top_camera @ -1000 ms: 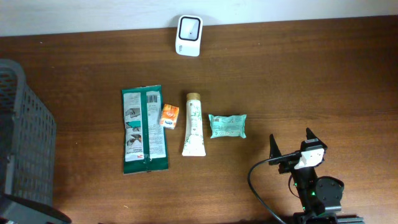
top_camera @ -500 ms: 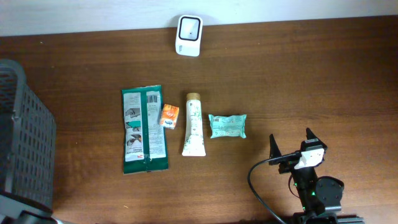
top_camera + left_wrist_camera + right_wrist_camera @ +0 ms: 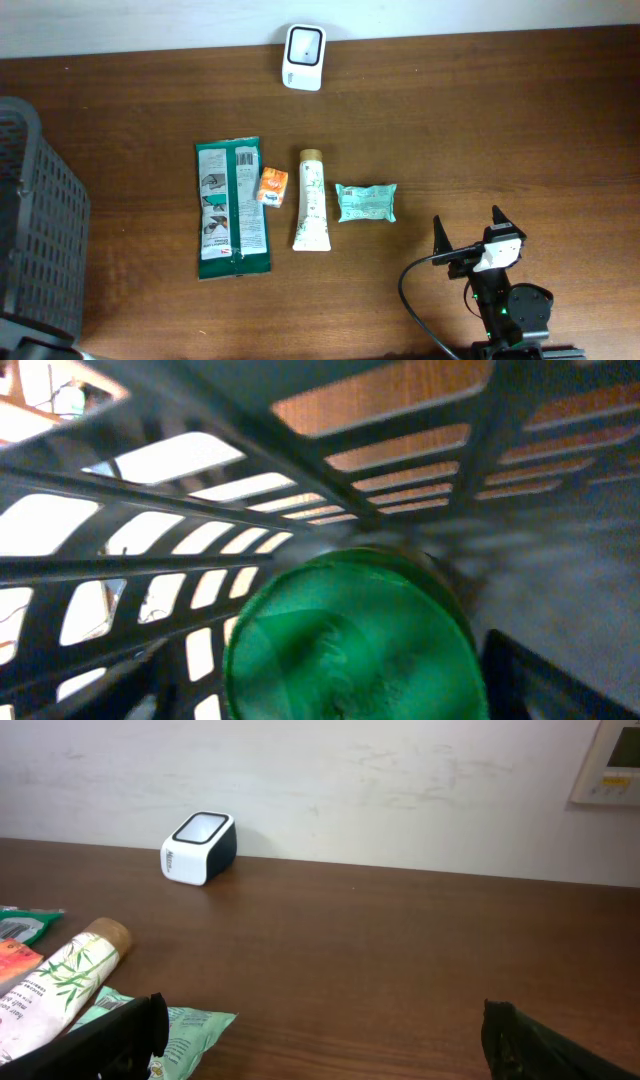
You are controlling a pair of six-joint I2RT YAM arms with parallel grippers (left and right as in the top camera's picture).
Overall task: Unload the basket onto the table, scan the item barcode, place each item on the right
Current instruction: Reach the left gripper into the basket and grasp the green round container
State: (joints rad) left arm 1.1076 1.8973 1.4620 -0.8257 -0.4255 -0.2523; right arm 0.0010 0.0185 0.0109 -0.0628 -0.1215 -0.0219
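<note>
left gripper (image 3: pixel 325 660): down inside the grey mesh basket (image 3: pixel 40 200), a blurred green round container top (image 3: pixel 350 635) sitting between my fingers. i cannot tell whether they grip it or only stand either side of it.
right gripper (image 3: pixel 467 222): fingers spread wide with nothing between them, hanging low over the near right of the wooden table (image 3: pixel 520 130), clear of the goods.
why parked there: my guess is it leaves the row and the scanner unblocked.
barcode scanner (image 3: pixel 302 57): white, at the far edge against the wall, window facing up, so an item would be held over it.
items to scan: a row mid-table, between the scanner and the near edge, well apart from the scanner.
green snack packet (image 3: pixel 233 207): leftmost, lying flat, printed back up; a pale panel near its top may be the barcode.
orange sachet (image 3: pixel 272 186): just beside the packet.
bamboo-print tube (image 3: pixel 312 200): cap toward the scanner.
mint-green pouch (image 3: pixel 366 202): nearest my right fingers.
basket: at the left edge, likely where finished goods go.
</note>
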